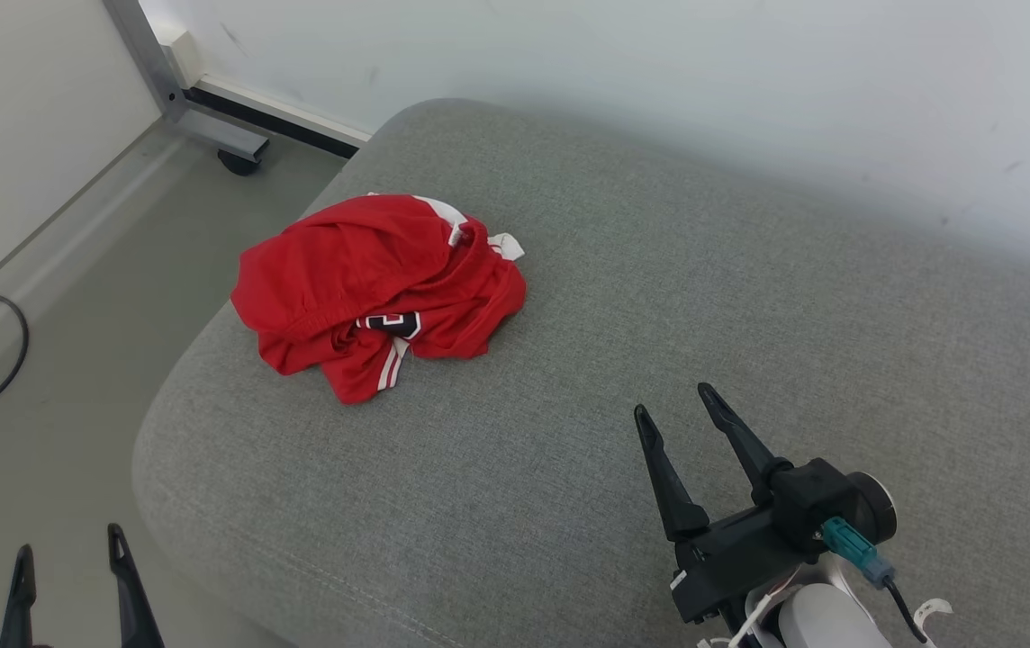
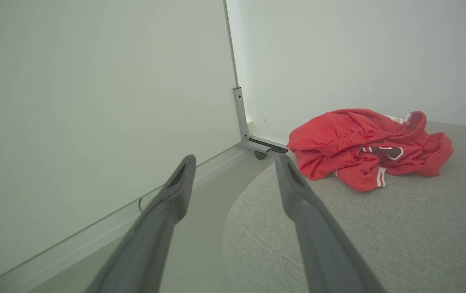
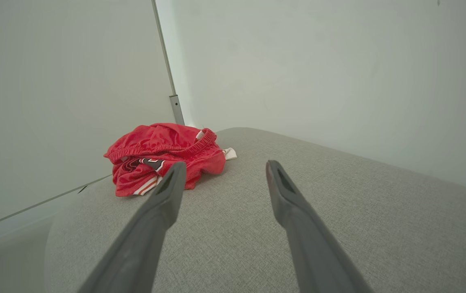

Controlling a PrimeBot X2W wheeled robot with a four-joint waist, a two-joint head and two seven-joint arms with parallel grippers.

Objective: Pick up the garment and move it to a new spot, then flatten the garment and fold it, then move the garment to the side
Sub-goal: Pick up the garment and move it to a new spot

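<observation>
Pick-up not begun: garment (image 1: pixel 407 329) crumpled on grey cushion (image 1: pixel 659 270). Our left hand (image 1: pixel 69 540), right hand (image 1: pixel 673 399) both apart, empty. Next we reach, pinch lettered cloth.

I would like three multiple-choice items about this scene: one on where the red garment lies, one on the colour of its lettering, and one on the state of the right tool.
1. Where does the garment lie?
A. on the floor
B. on the grey cushion
C. on a wooden chair

2. What colour is its lettering?
A. blue
B. yellow
C. black

3. How is the right tool?
A. open and empty
B. shut on cloth
C. shut and empty

Key:
1 B: the crumpled garment rests on the cushion's left part.
2 C: black figures edged in white show among the folds.
3 A: it stands spread over bare cushion and holds nothing.
</observation>
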